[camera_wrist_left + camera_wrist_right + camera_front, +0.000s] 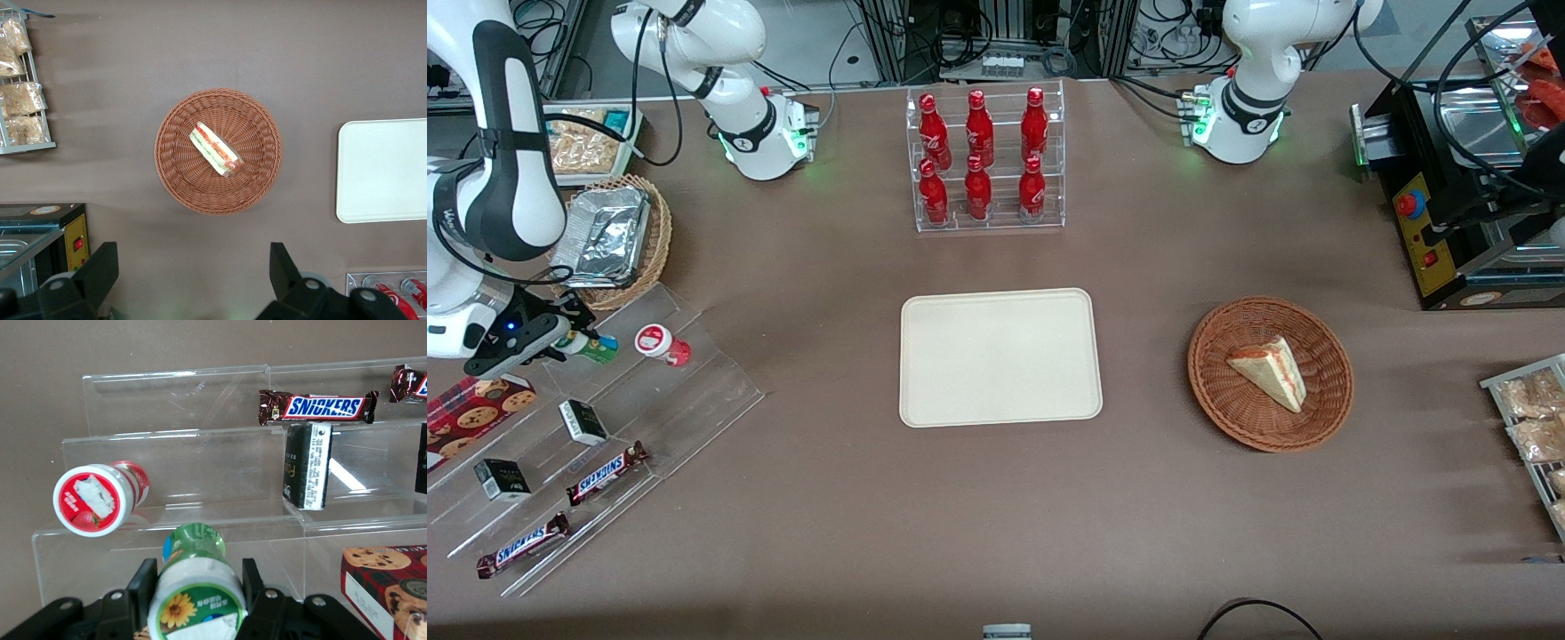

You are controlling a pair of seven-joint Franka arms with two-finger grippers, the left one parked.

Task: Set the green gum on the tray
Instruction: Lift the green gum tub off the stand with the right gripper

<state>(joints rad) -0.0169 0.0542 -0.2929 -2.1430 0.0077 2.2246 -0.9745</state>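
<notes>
I see the tool (560, 342) at the clear stepped stand (649, 391), toward the working arm's end of the table (996, 516). It is clenched on the green gum (195, 593), one finger on each side. The red bottle (100, 497) lies just beside. The tray (1000, 356) is well apart, mid-table.

A red bottle (663, 345) lay on its side on a clear stepped stand (694, 391), with two Snickers bars (607, 472) and small dark boxes (583, 421) on nearer steps; six cola bottles (978, 158) filled a clear rack (989, 220); a sandwich wedge (1270, 372) sat in a wicker basket (1325, 391) on the brown tabletop (996, 516); a foil tray (603, 235) rested in another basket (660, 238).
</notes>
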